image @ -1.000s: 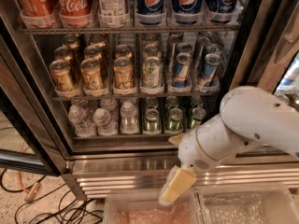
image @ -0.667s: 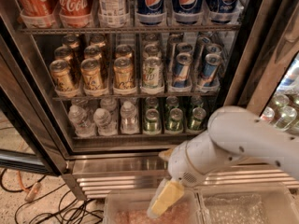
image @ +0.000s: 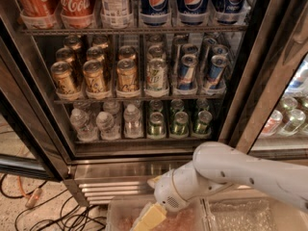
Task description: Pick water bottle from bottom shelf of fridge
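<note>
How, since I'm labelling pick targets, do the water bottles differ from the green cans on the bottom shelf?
The water bottles are clear with white caps; the green cans are opaque metal. The bottles fill the left lanes, the cans the right. Both stand upright on the bottom shelf. The claw hangs below it.

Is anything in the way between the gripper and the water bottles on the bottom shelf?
Nothing visible blocks them. The gripper hangs low, below the base grille; the water bottles stand at the front of the bottom shelf, behind only its thin rail.
</note>
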Controlling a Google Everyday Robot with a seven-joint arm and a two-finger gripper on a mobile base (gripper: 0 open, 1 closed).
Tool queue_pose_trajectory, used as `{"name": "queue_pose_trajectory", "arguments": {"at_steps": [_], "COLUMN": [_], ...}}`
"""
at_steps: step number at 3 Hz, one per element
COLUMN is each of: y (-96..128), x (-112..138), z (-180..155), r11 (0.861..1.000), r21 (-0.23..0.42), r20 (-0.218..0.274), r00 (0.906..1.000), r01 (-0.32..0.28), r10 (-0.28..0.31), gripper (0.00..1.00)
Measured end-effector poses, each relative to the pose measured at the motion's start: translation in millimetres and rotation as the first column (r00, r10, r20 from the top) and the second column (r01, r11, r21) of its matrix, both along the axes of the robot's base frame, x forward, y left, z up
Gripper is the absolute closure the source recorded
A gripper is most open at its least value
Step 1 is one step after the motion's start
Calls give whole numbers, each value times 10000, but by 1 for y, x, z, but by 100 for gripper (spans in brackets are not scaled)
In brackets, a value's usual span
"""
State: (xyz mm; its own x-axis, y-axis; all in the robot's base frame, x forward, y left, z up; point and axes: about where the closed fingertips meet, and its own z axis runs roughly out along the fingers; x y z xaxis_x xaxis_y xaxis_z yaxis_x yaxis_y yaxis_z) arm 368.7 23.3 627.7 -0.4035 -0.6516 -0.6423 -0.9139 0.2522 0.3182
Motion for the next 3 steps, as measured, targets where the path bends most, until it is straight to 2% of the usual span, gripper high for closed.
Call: {"name": "queue_pose_trajectory", "arguments": {"at_steps": [1, 2, 3], "y": [12, 21, 28], "x": [14, 24, 38], "z": [-19, -28, -30], "r11": [9956, 9786, 9422], "r21": [288, 55, -328], "r20": [-296, -341, -68], "r00": [9957, 9781, 9426], "r01": [891, 2057, 3333], "r10": [-882, -2054, -3337], "gripper": [0, 0, 0]}}
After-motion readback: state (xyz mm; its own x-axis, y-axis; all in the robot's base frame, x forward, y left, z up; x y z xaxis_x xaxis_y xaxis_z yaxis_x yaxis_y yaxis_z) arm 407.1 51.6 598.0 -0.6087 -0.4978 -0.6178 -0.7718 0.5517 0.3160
